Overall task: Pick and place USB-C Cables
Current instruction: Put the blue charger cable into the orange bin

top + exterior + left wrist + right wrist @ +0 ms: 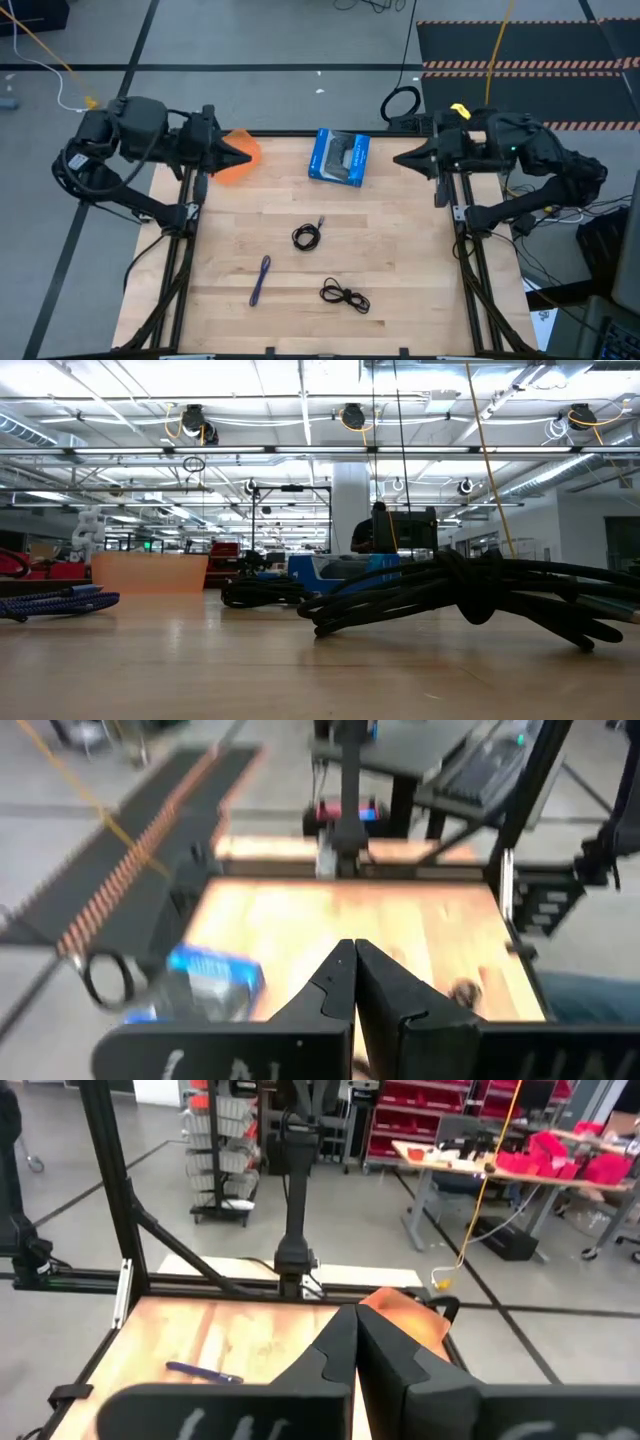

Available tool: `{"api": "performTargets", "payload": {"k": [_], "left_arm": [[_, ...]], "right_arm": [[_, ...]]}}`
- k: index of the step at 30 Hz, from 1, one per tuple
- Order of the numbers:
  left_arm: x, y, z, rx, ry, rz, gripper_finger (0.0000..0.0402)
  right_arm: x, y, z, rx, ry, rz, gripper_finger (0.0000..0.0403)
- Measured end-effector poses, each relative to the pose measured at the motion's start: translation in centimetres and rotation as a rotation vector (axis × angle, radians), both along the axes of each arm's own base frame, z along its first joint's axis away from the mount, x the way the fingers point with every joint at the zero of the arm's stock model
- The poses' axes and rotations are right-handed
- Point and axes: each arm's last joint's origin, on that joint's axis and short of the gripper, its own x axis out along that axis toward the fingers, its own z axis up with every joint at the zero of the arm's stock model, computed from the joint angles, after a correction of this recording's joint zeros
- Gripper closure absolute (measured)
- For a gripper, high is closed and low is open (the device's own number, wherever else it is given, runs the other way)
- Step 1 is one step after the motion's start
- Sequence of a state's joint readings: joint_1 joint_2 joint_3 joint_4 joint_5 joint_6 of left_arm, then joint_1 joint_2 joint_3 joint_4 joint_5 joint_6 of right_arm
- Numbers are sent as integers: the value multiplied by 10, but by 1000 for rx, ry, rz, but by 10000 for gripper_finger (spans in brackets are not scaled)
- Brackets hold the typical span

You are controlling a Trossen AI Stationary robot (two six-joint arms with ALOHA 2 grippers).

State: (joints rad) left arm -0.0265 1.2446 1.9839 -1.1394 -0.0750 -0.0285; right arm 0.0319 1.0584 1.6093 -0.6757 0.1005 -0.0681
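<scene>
Three USB-C cables lie flat on the wooden table. A black coiled one sits near the middle, a second black one toward the near edge, and the blue-purple bundled one left of it. In the low view they show as a black tangle, a farther coil and the blue-purple bundle. My left gripper is shut, raised over the far left corner; its fingertips meet. My right gripper is shut, at the far right; its fingertips meet. Neither touches anything.
A blue box lies at the table's far edge between the grippers. An orange container stands at the far left corner, under my left gripper. Black frame rails run along both table sides. Bare wood surrounds the cables.
</scene>
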Motion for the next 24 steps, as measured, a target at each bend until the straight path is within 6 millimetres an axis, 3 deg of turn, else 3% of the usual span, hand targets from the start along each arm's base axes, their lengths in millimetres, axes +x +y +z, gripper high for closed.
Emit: {"api": "performTargets", "payload": {"k": [14, 24], "left_arm": [[-11, -2, -21, -177, 238, 78, 396], [11, -22, -44, -280, 505, -48, 396]], "right_arm": [[1, 0, -9, 44, 93, -12, 403], [-1, 0, -12, 35, 120, -10, 403]]}}
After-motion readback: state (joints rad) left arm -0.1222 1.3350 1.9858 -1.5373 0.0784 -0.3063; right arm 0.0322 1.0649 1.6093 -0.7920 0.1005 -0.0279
